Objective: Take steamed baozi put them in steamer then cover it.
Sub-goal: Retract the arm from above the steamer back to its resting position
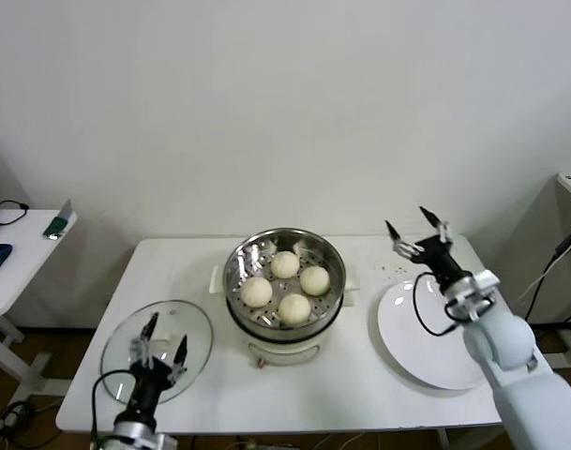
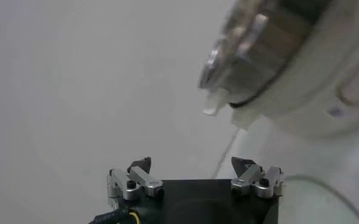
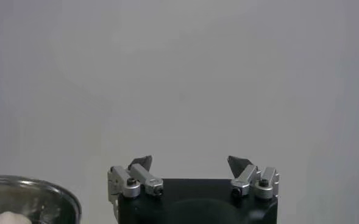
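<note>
I see all four baozi (image 1: 285,281) already sitting on the perforated tray inside the steamer (image 1: 285,253), so in my judgement only the covering is left. The cover (image 1: 201,323) lies flat on the bench (image 1: 360,384), just beside the steamer on the robot's left. My left end effector (image 1: 163,349) hovers right above the cover, fingers spread and grasping nothing, so it is clearly the nearer arm. My right end effector (image 1: 418,228) is raised on the steamer's far side above the white plate (image 1: 412,347), also released and empty.
</note>
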Controlling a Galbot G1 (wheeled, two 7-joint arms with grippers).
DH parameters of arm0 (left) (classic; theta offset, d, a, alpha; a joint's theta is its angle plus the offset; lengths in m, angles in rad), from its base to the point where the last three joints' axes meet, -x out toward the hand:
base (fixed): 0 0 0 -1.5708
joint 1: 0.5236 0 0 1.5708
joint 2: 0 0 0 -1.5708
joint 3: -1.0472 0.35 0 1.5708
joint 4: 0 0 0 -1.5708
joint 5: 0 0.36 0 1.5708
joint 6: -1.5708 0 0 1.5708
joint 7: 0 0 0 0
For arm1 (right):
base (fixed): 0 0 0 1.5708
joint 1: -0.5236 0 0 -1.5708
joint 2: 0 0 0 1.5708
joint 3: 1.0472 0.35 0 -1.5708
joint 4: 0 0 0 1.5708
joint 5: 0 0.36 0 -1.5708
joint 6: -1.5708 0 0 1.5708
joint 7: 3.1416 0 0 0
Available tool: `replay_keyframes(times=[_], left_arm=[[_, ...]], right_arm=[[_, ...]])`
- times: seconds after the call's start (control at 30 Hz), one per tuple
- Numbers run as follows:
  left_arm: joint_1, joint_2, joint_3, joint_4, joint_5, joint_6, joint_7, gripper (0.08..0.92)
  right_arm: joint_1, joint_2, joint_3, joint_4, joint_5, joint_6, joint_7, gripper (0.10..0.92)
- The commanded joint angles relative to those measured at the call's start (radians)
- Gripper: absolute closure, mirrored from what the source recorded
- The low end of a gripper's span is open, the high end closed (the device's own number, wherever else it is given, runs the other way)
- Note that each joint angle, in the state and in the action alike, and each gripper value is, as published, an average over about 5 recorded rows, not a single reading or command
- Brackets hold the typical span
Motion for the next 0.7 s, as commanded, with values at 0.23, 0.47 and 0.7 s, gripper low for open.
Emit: replay_keyframes(times=[0.23,0.47,0.7], left_arm=[[-0.123,0.003,-0.032,0.205,0.718,0.118,-0.008,0.177],[-0.208,0.017,-0.060,0.328,0.694,0.111,-0.020,0.177],[-0.273,0.014,-0.079,0.417,0.661,0.101,-0.034,0.177]], right_arm=[[-0.322,0.169,0.329,0.099,-0.025,-0.011,0.008,0.203],[-0.343,0.166,0.363,0.090,-0.024,-0.004,-0.010,0.203],[-0.343,0.169,0.376,0.084,-0.028,-0.001,-0.018,0.203]])
